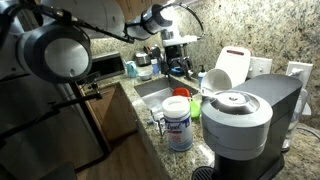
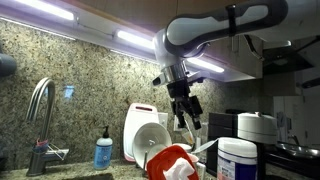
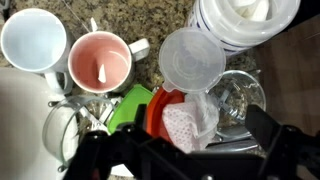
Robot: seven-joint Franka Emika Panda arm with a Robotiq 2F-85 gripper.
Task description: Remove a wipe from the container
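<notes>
Speckled granite backsplash (image 2: 90, 70) w/ bright under-cab light strips (image 2: 140, 40), chrome faucet (image 2: 40, 105) & steel sink (image 1: 157, 92).

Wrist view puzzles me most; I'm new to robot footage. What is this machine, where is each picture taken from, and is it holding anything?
It is one robot arm whose gripper hangs above a cluster of dishes. Both exterior views come from cameras standing apart from the robot. The wrist view looks down from the arm itself, with its dark gripper along the bottom edge. On the counter stand the container and a grey coffee machine; a light blue bottle stands behind. Below the gripper sit a white mug and a pink mug. The gripper looks open and seems to hold nothing.
</notes>
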